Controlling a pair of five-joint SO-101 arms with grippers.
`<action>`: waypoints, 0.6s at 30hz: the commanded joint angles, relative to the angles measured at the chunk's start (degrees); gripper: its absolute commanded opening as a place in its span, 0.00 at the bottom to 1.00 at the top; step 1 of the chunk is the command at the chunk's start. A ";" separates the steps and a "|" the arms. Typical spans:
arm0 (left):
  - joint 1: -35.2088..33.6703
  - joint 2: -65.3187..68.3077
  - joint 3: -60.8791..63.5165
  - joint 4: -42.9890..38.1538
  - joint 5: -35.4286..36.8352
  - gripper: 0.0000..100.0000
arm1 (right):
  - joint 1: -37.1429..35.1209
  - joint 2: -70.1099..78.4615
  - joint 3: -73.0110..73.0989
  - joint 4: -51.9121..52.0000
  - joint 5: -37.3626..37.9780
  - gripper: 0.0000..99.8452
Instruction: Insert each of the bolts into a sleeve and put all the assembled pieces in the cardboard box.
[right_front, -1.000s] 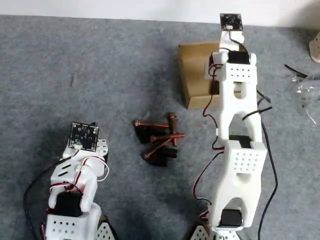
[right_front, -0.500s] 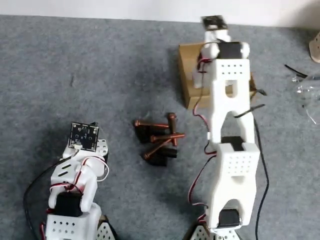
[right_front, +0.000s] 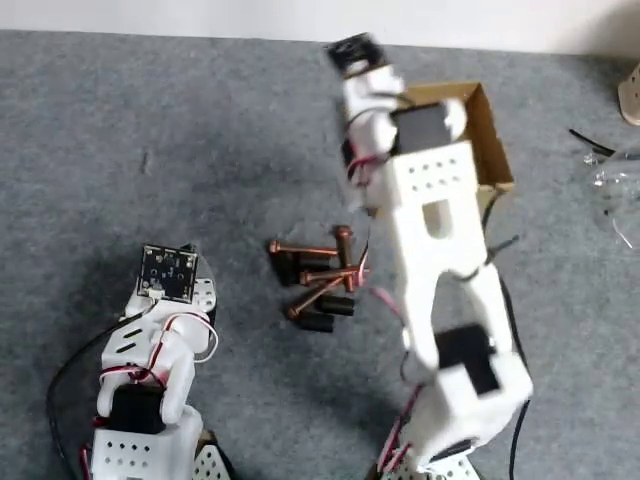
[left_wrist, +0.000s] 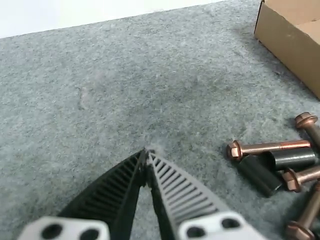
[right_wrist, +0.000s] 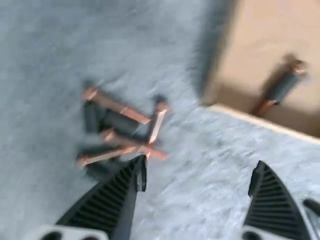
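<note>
Several copper bolts (right_front: 318, 273) and black sleeves (right_front: 322, 319) lie in a heap mid-table; they also appear as bolts (left_wrist: 267, 148) with a sleeve (left_wrist: 260, 175) and as a pile (right_wrist: 120, 132). The cardboard box (right_front: 490, 140) stands at the back right, and one assembled bolt-in-sleeve (right_wrist: 282, 89) lies inside the box (right_wrist: 265, 55). My right gripper (right_wrist: 200, 182) is open and empty, held above the carpet between the pile and the box. My left gripper (left_wrist: 148, 160) is shut on nothing, low over bare carpet left of the pile; its arm (right_front: 165, 300) sits front left.
The grey carpet (right_front: 150, 120) covers the table. Black cables and a clear plastic item (right_front: 610, 170) lie at the far right edge. A corner of the box (left_wrist: 290, 35) stands beyond the bolts.
The right arm has swung left from over the box toward the pile, uncovering the box's right side. The left arm has stayed still.
</note>
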 joint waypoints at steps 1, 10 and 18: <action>-1.19 -0.66 -0.75 -1.41 -0.26 0.01 | -4.79 -10.77 12.35 -4.00 0.53 0.29; -5.58 -0.66 -1.27 -1.49 2.37 0.01 | -6.29 -23.34 49.98 -29.49 8.53 0.29; -5.49 -0.66 -1.45 -1.49 2.37 0.01 | -6.29 -24.04 68.00 -45.05 16.09 0.29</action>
